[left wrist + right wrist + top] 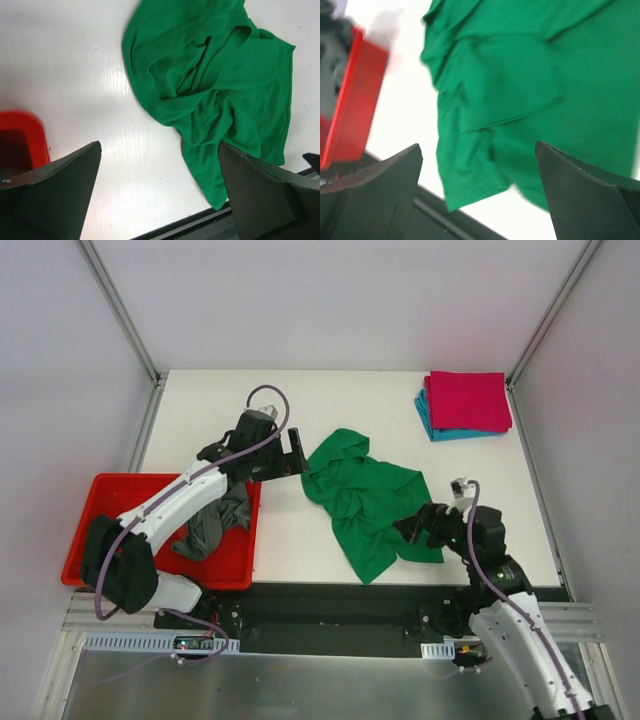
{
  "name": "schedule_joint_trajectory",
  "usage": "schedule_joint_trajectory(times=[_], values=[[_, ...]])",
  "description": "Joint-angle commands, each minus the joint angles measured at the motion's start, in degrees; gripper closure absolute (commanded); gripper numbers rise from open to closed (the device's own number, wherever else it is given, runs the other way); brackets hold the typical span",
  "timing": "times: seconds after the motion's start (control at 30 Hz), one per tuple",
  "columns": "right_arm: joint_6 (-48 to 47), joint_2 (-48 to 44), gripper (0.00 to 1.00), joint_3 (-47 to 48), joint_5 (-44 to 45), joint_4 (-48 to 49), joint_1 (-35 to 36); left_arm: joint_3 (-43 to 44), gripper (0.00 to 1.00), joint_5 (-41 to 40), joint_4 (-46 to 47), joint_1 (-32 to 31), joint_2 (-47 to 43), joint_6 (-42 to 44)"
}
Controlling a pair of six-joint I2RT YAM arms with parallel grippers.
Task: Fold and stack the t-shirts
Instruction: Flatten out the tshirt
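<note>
Top external view: the green t-shirt (365,502) lies crumpled on the table (290,410); your left end effector (296,452) and right end effector (411,529) flank it, both released. Spreading seems the step; next, pinch opposite edges and flatten.

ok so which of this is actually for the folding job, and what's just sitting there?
Job:
- green shirt, crumpled mid-table
- grey shirt, bunched in the red tray
- pink shirt, folded on the teal shirt

Just there:
- red tray
- table
</note>
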Motion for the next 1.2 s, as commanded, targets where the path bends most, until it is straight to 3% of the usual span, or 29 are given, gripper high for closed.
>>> schedule_joint_trajectory(times=[0.0, 0.13, 0.27, 0.47, 0.8, 1.17], values=[[1.36, 5.18, 0.03, 7.79, 14.79, -7.73, 21.14, -6.01, 0.01, -0.48, 1.62, -0.49, -6.34, -0.96], [8.03, 17.12, 0.02, 12.63, 33.69, -9.68, 45.4, -10.59, 0.01, 3.66, 3.81, -0.58, -9.41, -0.35], [16.11, 30.66, 0.03, 19.92, 44.0, -17.4, 56.16, -12.79, 0.01, 3.13, 4.35, -0.58, -11.79, 0.26], [21.84, 42.8, 0.16, 22.22, 45.24, -14.08, 60.48, -16.13, 0.01, 1.11, 4.35, -0.58, -15.57, 0.79], [28.17, 52.04, 0.34, 27.23, 47.53, -18.12, 63.38, -18.68, 0.01, 0.41, 4.35, -0.58, -19.79, 1.23], [30.11, 59.33, 0.38, 29.51, 45.77, -17.94, 63.82, -19.3, 0.01, -1.79, 4.08, -0.58, -20.41, 1.15]])
